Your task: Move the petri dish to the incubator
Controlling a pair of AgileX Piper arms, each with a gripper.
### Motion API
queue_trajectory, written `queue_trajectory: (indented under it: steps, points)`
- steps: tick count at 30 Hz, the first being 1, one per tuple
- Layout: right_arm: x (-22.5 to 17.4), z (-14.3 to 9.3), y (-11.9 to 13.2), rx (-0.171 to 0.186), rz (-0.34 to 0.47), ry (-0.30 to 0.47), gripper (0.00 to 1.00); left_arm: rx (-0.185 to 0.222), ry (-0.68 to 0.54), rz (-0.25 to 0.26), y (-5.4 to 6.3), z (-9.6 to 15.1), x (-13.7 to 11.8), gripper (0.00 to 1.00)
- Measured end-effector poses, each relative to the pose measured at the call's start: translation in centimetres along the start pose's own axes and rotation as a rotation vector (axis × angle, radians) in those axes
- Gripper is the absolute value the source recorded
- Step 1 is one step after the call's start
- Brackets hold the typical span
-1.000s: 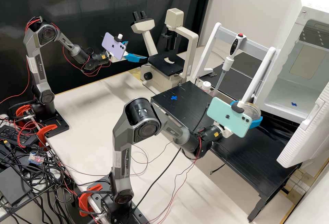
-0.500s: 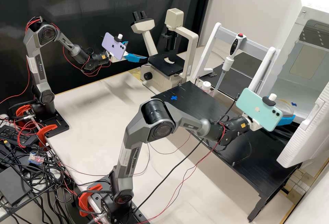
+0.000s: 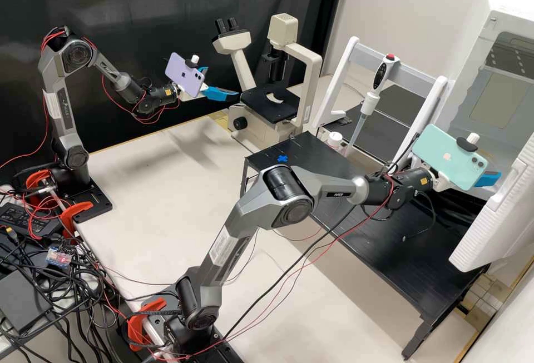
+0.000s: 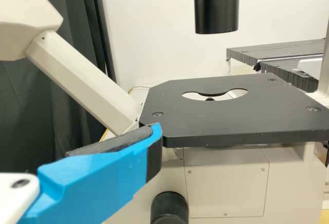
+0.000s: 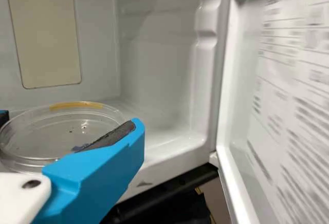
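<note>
My right gripper (image 3: pixel 489 179) pinches the petri dish (image 5: pixel 49 136): round, shallow, see-through, with an amber strip along its rim. My left gripper's (image 3: pixel 222 82) fingers are spread.

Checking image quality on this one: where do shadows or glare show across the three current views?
High view: soft shadows on the pale bench top, a dull sheen on the long black platform. Left wrist view: fairly even light on the flat black microscope stage, no harsh glare. Right wrist view: small glints on the clear round petri dish, soft shading inside the white incubator.
</note>
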Motion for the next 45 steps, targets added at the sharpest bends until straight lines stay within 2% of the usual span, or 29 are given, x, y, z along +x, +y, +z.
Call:
queue_trajectory:
  steps: [2, 5, 7, 16, 21, 28, 30, 31, 38, 45]
  points:
    - [0.9, -0.3, 0.0, 0.0, -0.002, -0.004, 0.0, 0.0, 0.0, 0.0, 0.0, 0.0, 0.0, 1.0]
    - [2.3, -0.1, -0.4, 0.03, -0.011, -0.034, 0.0, 0.0, 0.0, 0.0, 0.0, 0.0, 0.0, 1.0]
    - [3.1, -0.1, -0.5, 0.016, -0.014, -0.041, 0.0, 0.0, 0.0, 0.0, 0.0, 0.0, 0.0, 1.0]
    - [5.6, -0.3, -2.2, 0.003, -0.053, -0.072, 0.0, 0.0, 0.0, 0.0, 0.0, 0.0, 0.0, 1.0]
    - [6.0, -0.3, -3.4, 0.001, -0.079, -0.079, 0.0, 0.0, 0.0, 0.0, 0.0, 0.0, 0.0, 1.0]
    - [6.0, -0.2, -3.7, 0.001, -0.077, -0.072, 0.0, 0.0, 0.0, 0.0, 0.0, 0.0, 0.0, 1.0]
    - [6.0, -0.1, -3.8, -0.011, -0.072, -0.064, 0.0, 0.0, 0.0, 0.0, 0.0, 0.0, 0.0, 1.0]
    - [6.0, 0.0, -3.9, -0.013, -0.074, -0.065, 1.0, 0.0, 0.0, 0.0, 0.0, 0.0, 0.0, 1.0]
    - [5.9, 0.5, -4.4, -0.033, -0.064, -0.054, 1.0, 0.0, 0.0, 0.0, 0.0, 0.0, 0.0, 1.0]
    - [5.6, 1.5, -5.0, -0.037, -0.058, -0.078, 1.0, 0.0, 0.0, 0.0, 0.0, 0.0, 0.0, 1.0]
